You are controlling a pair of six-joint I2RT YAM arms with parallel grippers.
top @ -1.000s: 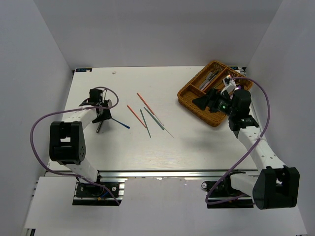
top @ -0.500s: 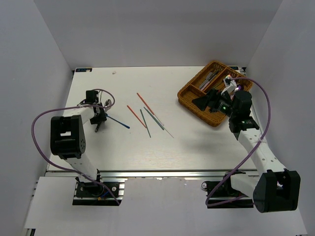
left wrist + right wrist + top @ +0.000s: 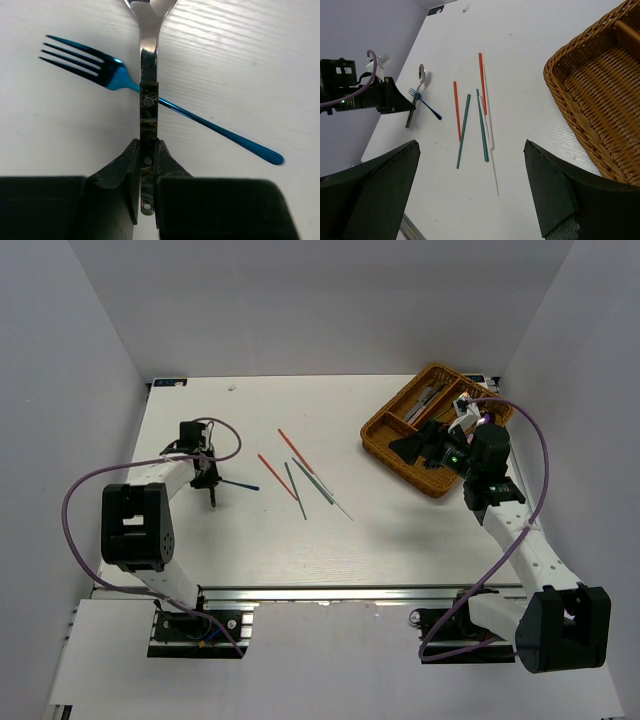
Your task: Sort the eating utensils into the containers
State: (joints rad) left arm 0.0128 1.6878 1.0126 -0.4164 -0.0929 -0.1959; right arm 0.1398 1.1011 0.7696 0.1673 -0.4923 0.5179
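At your left gripper, the jaws are pressing together on the dark riveted handle of a spoon, whose silver neck is running out toward 12 o'clock in the wrist view. Pinching low on the handle is keeping your fingers off the blue fork. That fork is lying crosswise under the spoon, tines toward 10 o'clock, so I judge a lift should bring the spoon alone. You cannot tell whether the spoon is resting on the fork or clearing it.

Moving outward toward 3 o'clock on the table, the red chopsticks and green chopsticks are lying loose beside one another, waiting their turn. Farther out, at 2 o'clock, the wicker tray is sitting with silver pieces lying in its far compartments. Your right gripper is hanging over the tray's near-left rim with its jaws spread wide, holding nothing and, by my reading, leaving the middle free for the left arm's carry.
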